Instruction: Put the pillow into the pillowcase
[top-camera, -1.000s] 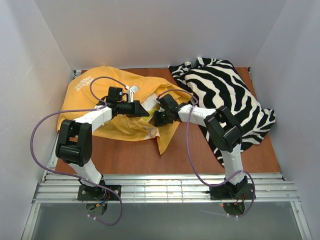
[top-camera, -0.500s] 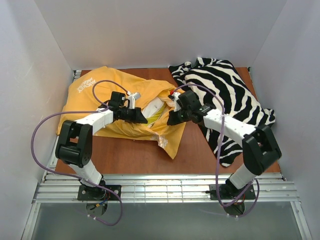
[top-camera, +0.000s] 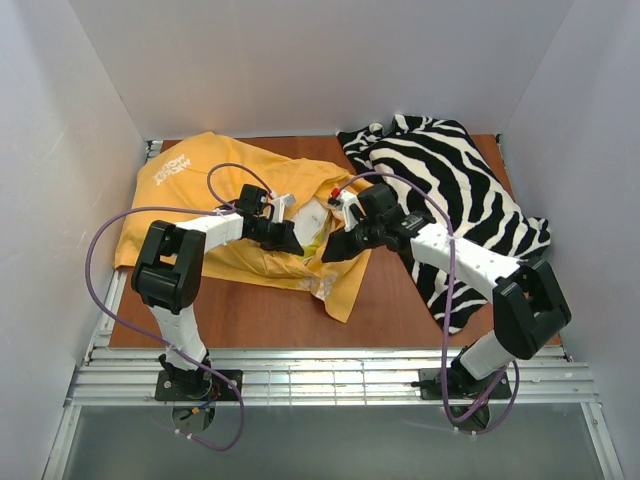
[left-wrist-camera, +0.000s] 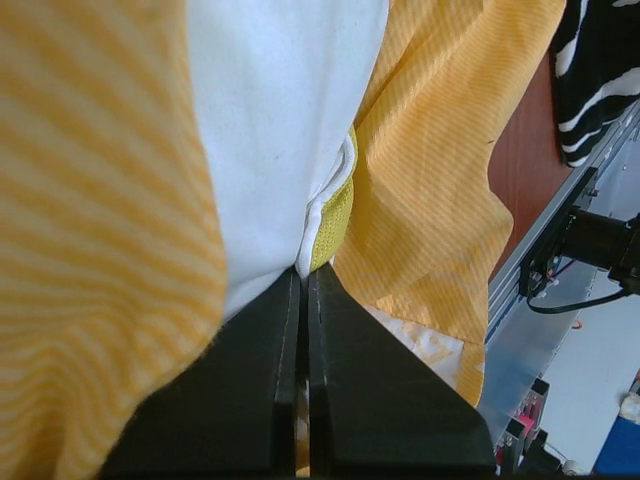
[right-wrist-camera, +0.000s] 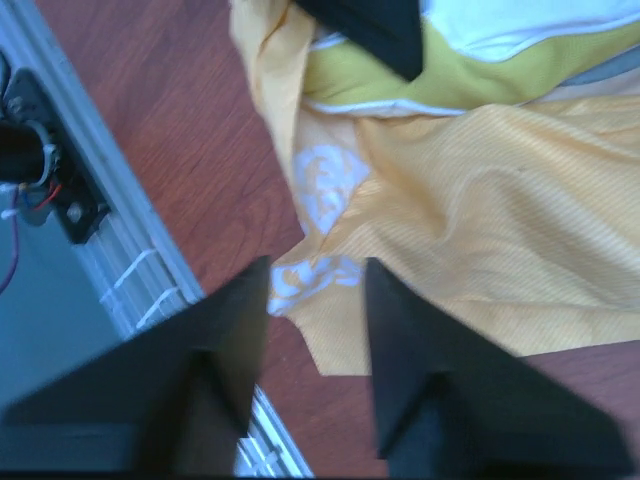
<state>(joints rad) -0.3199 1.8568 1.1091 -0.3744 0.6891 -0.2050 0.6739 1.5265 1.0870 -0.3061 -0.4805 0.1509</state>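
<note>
Centre of top view: the pillow (top-camera: 308, 214) lay apparently mostly inside the pillowcase (top-camera: 190, 185); one white corner showed at its mouth; left gripper (top-camera: 294, 244) pressed together there; right gripper (top-camera: 331, 251) spread, empty; final tucking was judged outstanding.

Close view down the left hand (left-wrist-camera: 303, 290): its two black fingers (left-wrist-camera: 345, 400) are pressed together, pinching the lower edge of the white pillow (left-wrist-camera: 275, 120) where its yellow-green band (left-wrist-camera: 335, 225) ends. Orange-yellow striped pillowcase (left-wrist-camera: 440, 180) fabric drapes on both sides of the pillow. At far right are a strip of brown desk (left-wrist-camera: 520, 150), zebra cloth (left-wrist-camera: 600, 70) and a metal rail (left-wrist-camera: 545, 245).
</note>
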